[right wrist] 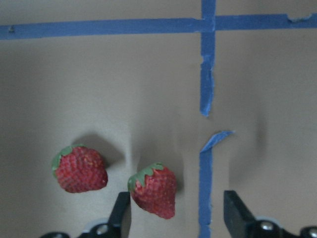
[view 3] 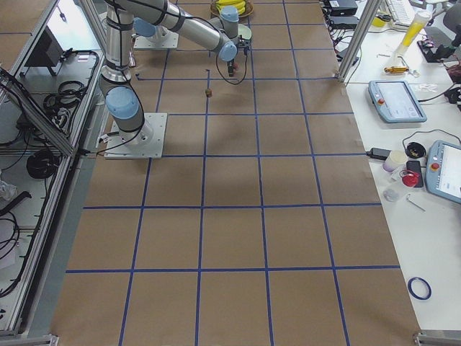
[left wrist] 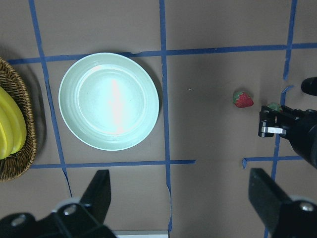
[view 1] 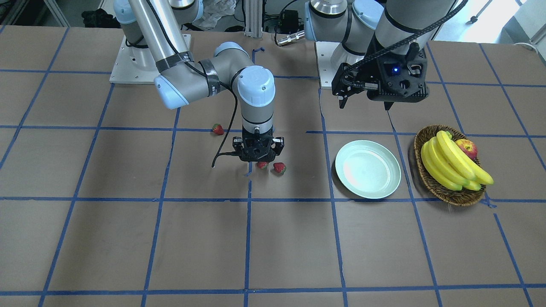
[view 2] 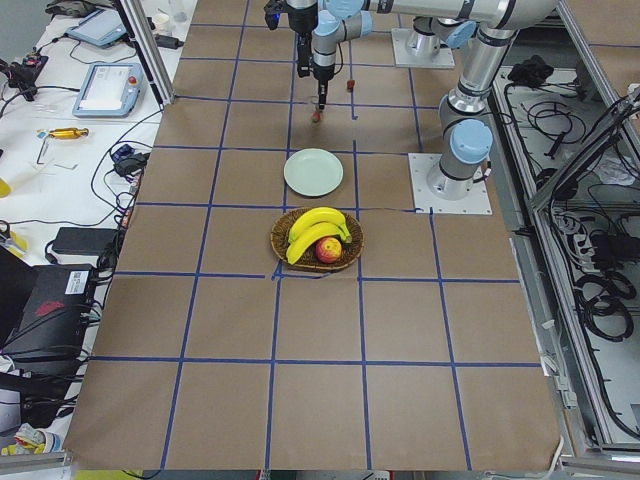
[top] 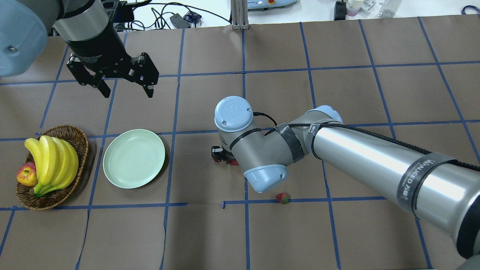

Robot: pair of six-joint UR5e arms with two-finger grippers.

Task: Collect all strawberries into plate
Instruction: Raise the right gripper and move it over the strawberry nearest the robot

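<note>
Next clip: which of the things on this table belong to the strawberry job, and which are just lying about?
Part of the job:
- strawberries, three, none in the plate yet
- plate, empty

Just lying about:
- basket
- bananas, in the basket
- apple, in the basket

The plate (top: 134, 158), round, shallow, glossy and pale mint green, is laid flat on the worktop (top: 210, 232) at the left of the overhead view. Well to its right, one strawberry (right wrist: 80, 168) and a second strawberry (right wrist: 154, 191), small, red and green-capped, are laid just beside each other, not touching. A third strawberry (top: 282, 197) is seen farther right, nearer the robot.
</note>
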